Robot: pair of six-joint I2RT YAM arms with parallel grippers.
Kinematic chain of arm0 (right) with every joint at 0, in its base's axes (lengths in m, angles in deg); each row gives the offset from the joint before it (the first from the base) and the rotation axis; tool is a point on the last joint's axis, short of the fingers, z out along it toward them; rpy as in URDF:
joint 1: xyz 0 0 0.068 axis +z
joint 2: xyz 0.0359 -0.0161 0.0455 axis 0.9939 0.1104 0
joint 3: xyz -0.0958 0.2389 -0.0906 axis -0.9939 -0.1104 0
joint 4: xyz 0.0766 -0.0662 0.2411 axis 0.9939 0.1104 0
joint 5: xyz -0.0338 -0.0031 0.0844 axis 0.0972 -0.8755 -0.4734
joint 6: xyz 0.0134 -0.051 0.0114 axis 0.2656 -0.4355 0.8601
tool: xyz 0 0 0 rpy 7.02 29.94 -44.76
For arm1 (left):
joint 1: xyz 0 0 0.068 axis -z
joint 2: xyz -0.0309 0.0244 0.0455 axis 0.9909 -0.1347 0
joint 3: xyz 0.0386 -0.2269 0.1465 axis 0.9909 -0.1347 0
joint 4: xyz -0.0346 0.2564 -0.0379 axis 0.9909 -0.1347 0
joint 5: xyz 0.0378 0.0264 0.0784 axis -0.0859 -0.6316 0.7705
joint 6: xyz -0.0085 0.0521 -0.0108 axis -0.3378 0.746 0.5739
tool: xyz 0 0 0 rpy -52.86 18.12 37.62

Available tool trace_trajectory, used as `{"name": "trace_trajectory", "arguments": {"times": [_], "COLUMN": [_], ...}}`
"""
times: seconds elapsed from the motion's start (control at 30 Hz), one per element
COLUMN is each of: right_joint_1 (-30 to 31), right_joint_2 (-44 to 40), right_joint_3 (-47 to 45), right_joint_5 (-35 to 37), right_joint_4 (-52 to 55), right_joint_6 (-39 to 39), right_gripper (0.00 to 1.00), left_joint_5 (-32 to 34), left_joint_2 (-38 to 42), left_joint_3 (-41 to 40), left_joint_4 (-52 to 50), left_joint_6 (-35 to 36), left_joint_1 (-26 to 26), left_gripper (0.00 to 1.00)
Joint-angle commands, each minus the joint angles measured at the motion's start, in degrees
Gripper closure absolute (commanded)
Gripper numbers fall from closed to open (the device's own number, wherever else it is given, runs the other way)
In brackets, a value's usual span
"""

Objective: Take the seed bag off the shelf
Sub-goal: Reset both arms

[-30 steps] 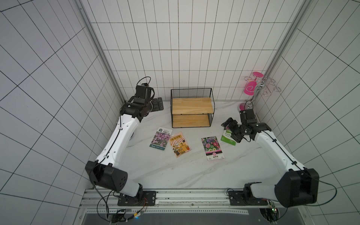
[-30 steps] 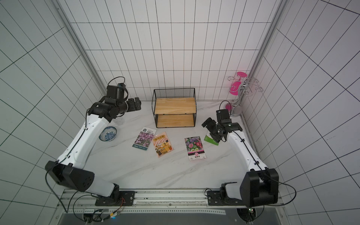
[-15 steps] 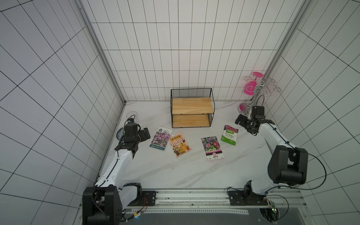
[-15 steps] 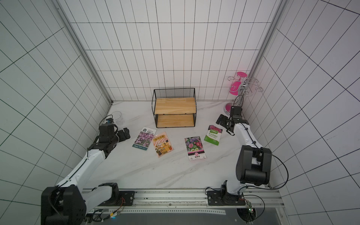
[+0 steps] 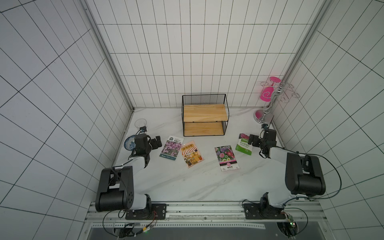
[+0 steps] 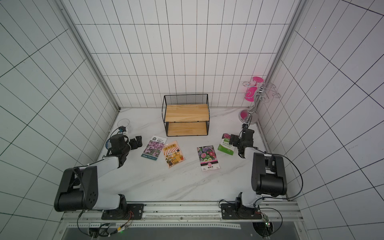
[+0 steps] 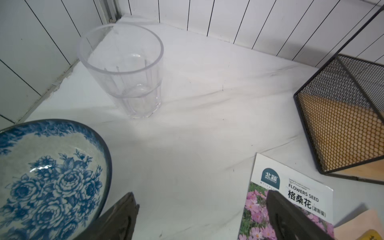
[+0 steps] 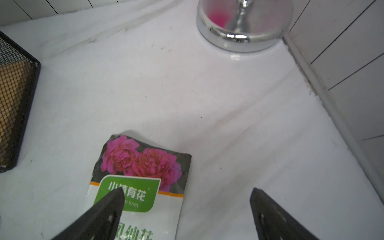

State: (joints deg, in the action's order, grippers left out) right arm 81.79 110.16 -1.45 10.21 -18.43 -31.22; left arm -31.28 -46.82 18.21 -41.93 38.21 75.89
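Judging by the bare shelf and green seed bag on the tabletop, the spread left pincer and right pincer don't look finished.

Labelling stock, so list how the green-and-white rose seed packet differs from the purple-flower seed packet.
The green-and-white rose seed packet is a pouch with a crumpled top edge; the purple-flower seed packet looks flat, crisp-edged. The rose packet lies toward the right arm's side of the black wire shelf, the purple one toward the left arm's. Both lie face up on the white marble table, off the shelf.
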Motion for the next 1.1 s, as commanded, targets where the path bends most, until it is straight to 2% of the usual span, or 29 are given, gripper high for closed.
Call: {"name": "trace_trajectory", "arguments": {"times": [0.0,0.07,0.17,0.23,0.3,0.33,0.4,0.43,0.5,0.53,0.6,0.67,0.83,1.07], "right_joint_1": [0.02,-0.04,-0.30,-0.63,-0.68,-0.76,-0.81,-0.89,-0.86,-0.88,-0.78,-0.78,-0.77,-0.77], "right_joint_2": [-3.01,-3.51,-1.12,-2.27,-1.32,-1.95,-1.58,-1.57,-1.87,-1.78,-1.77,-1.86,-1.86,-1.86], "right_joint_3": [-5.98,-9.81,-14.31,-12.15,-13.12,-12.60,-12.71,-12.77,-12.63,-12.64,-12.73,-12.73,-12.73,-12.73], "right_joint_5": [-1.67,-2.79,-1.84,-2.11,-2.34,-2.34,-2.37,-2.31,-2.40,-2.31,-2.22,-2.27,-2.22,-2.22], "right_joint_4": [-12.71,-18.68,-29.89,-22.92,-27.17,-24.71,-25.63,-25.80,-24.86,-25.27,-25.38,-25.24,-25.26,-25.33], "right_joint_6": [-2.23,-2.81,-1.64,-1.81,-1.42,-1.59,-1.56,-1.51,-1.69,-1.61,-1.60,-1.69,-1.69,-1.69], "right_gripper": [0.01,0.01,0.01,0.01,0.01,0.01,0.01,0.01,0.01,0.01,0.01,0.01,0.01,0.01], "left_joint_5": [-3.51,-2.33,-1.46,-1.74,-4.71,-2.43,3.85,4.10,4.22,4.08,3.78,3.99,4.07,4.05], "left_joint_2": [2.83,2.85,-0.62,-3.56,-6.55,-7.72,-11.49,-11.19,-8.71,-8.23,-9.66,-10.17,-8.23,-8.59], "left_joint_3": [-4.84,-7.08,-6.23,-5.79,-4.51,-4.20,-7.02,-6.95,-4.03,-3.85,-5.73,-6.06,-4.16,-4.28], "left_joint_4": [13.01,18.50,20.99,23.48,24.35,23.24,34.84,34.14,24.09,22.86,29.15,30.57,23.56,24.55], "left_joint_6": [-1.71,-1.01,0.21,0.22,3.42,5.40,5.70,5.59,5.47,5.50,5.92,5.71,5.45,5.45], "left_joint_1": [-1.76,-1.76,-1.89,-1.98,-0.81,1.37,3.90,3.82,3.90,3.81,3.86,3.78,3.76,3.73], "left_gripper": [0.01,0.01,0.01,0.01,0.02,0.02,0.01,0.01,0.01,0.01,0.01,0.01,0.01,0.01]}}
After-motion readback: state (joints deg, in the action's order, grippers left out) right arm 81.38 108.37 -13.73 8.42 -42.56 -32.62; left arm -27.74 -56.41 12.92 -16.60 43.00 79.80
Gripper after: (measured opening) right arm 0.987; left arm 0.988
